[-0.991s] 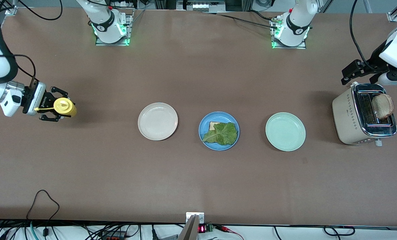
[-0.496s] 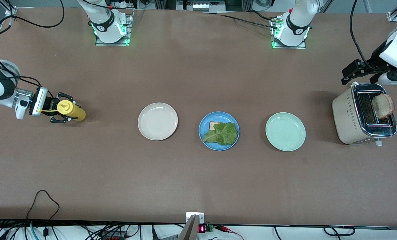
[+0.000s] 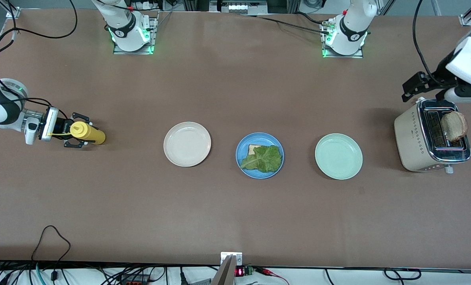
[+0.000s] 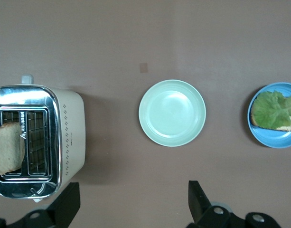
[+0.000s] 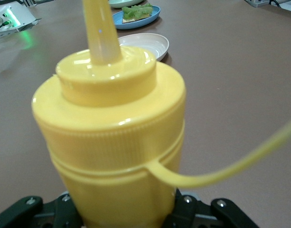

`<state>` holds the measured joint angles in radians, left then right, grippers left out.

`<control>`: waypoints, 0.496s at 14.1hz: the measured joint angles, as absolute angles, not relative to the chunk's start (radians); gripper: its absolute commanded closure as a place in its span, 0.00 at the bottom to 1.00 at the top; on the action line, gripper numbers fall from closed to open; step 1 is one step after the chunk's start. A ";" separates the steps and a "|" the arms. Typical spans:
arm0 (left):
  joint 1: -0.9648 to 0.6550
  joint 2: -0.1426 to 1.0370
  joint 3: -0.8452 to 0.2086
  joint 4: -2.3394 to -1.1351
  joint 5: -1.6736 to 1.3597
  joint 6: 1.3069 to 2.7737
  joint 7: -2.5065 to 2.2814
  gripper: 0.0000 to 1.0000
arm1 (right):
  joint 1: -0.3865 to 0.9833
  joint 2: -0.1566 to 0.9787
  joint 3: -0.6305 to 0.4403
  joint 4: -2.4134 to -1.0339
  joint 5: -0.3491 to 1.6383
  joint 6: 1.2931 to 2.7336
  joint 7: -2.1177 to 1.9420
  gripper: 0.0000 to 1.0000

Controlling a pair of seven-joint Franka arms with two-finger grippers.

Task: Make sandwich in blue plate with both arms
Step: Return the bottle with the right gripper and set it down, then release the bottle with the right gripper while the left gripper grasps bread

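At the left edge of the front view, the right pincer [image 3: 74, 135] squeezes a yellow bottle [image 3: 87, 133]. At the upper right, the left pincer [image 3: 414, 88] hangs wide apart above the toaster [image 3: 413, 138]. The blue plate [image 3: 259, 137], mid-frame on the tabletop [image 3: 235, 213], holds bread [image 3: 253, 149] under lettuce [image 3: 264, 159].

The right gripper [image 3: 74, 135], clamped on the yellow plastic squeeze bottle with a tethered cap [image 3: 87, 133], has carried it lower and a little toward the cream-white plate, tilting it further so its base points that way. The left gripper [image 3: 422, 88] has stayed almost still over the worktop by the toaster.
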<state>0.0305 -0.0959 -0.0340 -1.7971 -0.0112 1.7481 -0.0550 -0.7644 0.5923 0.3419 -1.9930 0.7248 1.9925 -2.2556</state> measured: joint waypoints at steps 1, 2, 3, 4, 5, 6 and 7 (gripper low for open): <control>0.051 -0.062 -0.029 -1.778 -0.011 1.748 -0.055 0.00 | -0.765 0.593 0.343 -1.992 0.725 1.992 -2.256 0.36; 0.086 -0.022 -0.025 -1.758 -0.010 1.748 -0.053 0.00 | -0.765 0.593 0.344 -1.992 0.725 1.992 -2.256 0.02; 0.138 0.019 -0.022 -1.738 -0.009 1.748 -0.039 0.00 | -0.766 0.593 0.344 -1.991 0.726 1.991 -2.256 0.00; 0.198 0.059 -0.019 -1.719 -0.009 1.748 -0.002 0.00 | -0.766 0.593 0.344 -1.991 0.727 1.991 -2.256 0.00; 0.262 0.103 -0.015 -1.695 -0.009 1.749 0.051 0.00 | -0.767 0.594 0.344 -1.991 0.729 1.991 -2.256 0.00; 0.323 0.147 -0.012 -1.666 -0.009 1.749 0.105 0.00 | -0.768 0.594 0.344 -1.991 0.731 1.988 -2.256 0.00; 0.378 0.190 -0.011 -1.635 -0.009 1.750 0.153 0.00 | -0.769 0.594 0.344 -1.990 0.732 1.984 -2.256 0.00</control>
<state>0.3778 0.1901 -0.0108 -1.6347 -0.0094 1.7496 0.1527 -0.7687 0.5939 0.3445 -1.9904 0.7320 1.9844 -2.2556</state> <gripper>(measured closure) 0.000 0.128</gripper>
